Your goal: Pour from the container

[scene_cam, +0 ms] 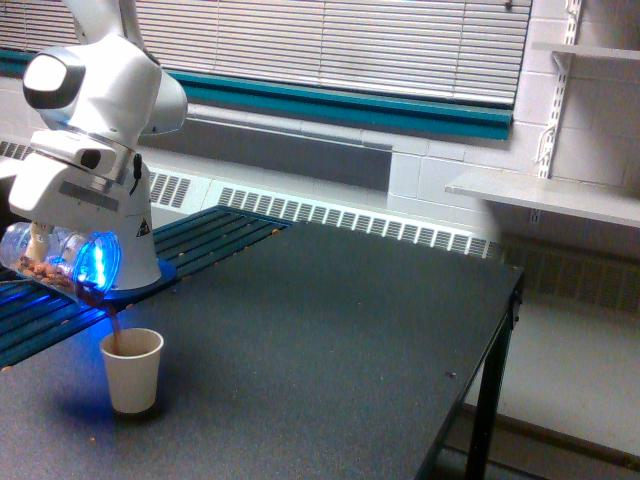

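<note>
Container [58, 263], a clear cup with brown bits inside, hangs tipped over on its side above the near corner of the table [330, 330] at the exterior view's left. Its mouth points down and toward the exterior view's right, lit by a blue glow, and a thin stream of brown bits [113, 325] falls from its lip. Right below, the small off-white paper cup [131, 370] stands upright on the dark table, its rim under the stream, with a blue sheen on the surface around its base.

The end effector [40, 245] grasps the container from the side; a light-coloured finger shows against the cup's wall, the fingers clenched on it. Above it sits the white wrist of the arm [95, 110], bulky and rounded, reaching up out of the picture.

Behind the arm, a dark slatted surface with teal edges [200, 235] adjoins the table. Farther back runs a white radiator grille [350, 222] along the wall, under a teal sill and closed window blinds [330, 45]. At the exterior view's right, white shelves [545, 195] hang on wall rails against painted block.
</note>
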You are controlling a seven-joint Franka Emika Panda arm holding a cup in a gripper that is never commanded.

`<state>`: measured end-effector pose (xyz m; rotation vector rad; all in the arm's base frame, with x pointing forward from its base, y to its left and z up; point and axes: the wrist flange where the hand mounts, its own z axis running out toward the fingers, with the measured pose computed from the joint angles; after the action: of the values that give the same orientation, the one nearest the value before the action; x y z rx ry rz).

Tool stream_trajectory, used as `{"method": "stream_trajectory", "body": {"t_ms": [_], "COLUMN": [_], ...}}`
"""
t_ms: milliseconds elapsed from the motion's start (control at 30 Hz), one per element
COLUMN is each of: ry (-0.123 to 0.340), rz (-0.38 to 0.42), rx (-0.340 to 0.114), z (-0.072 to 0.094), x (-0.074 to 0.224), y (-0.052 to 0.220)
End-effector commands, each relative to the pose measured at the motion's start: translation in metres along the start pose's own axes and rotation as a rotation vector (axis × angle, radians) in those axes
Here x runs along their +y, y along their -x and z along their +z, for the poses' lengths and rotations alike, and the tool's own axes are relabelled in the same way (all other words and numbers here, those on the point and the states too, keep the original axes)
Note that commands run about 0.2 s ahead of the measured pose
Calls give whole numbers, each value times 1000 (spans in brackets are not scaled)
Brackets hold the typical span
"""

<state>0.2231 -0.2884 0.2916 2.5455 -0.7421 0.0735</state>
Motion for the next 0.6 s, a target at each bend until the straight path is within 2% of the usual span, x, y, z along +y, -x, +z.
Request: {"method": "stream_trajectory", "body": {"t_ms": [33,600], "ry": [16,54], "rz": [-45,-94], "rx": [5,-24], "z": [-6,-15], "x": [3,13], "y": [-4,-3]}}
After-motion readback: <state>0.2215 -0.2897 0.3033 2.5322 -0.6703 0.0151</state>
